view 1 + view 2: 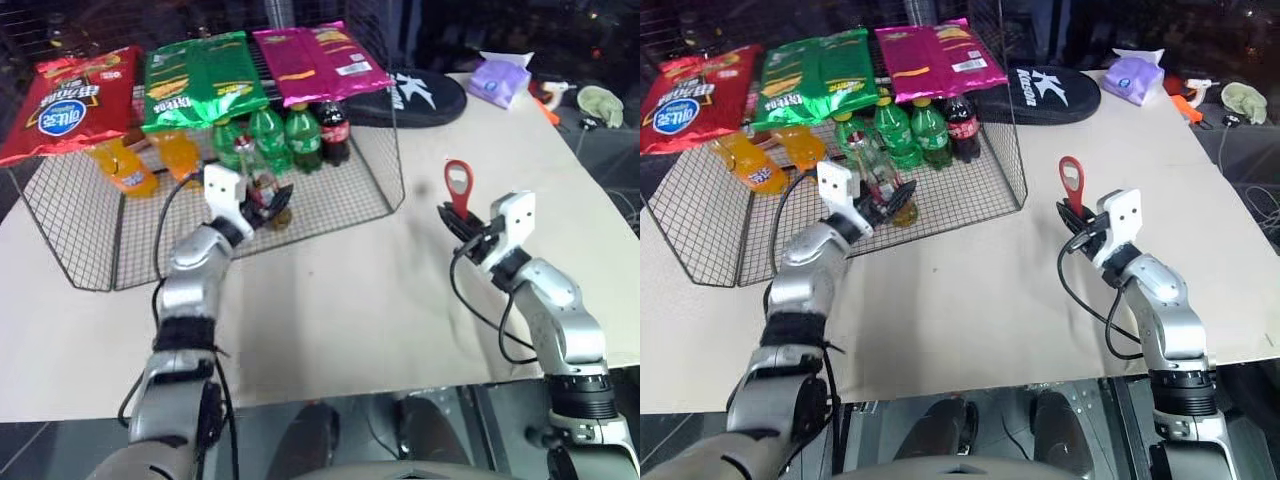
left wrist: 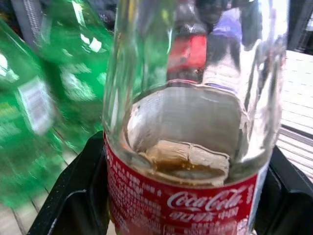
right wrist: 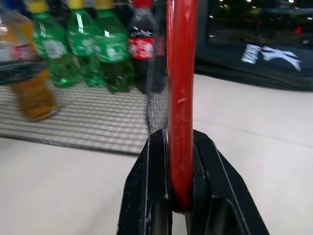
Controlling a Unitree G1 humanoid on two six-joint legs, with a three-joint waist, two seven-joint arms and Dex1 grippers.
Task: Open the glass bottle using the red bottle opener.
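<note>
At wire shelf: L tool (image 1: 268,203) grips glass bottle (image 2: 195,127) | R tool (image 3: 177,196) clamps red bottle opener (image 1: 459,188) upright

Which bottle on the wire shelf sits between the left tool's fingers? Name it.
The glass bottle: clear, red-and-white label, amber liquid. The left tool grips it; the green bottles behind stand untouched.

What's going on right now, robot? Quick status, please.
Left tool closed around the glass bottle, at the wire rack. Right tool shut on the red bottle opener, upright, apart from the bottle. Green soda bottles crowd just behind.
</note>
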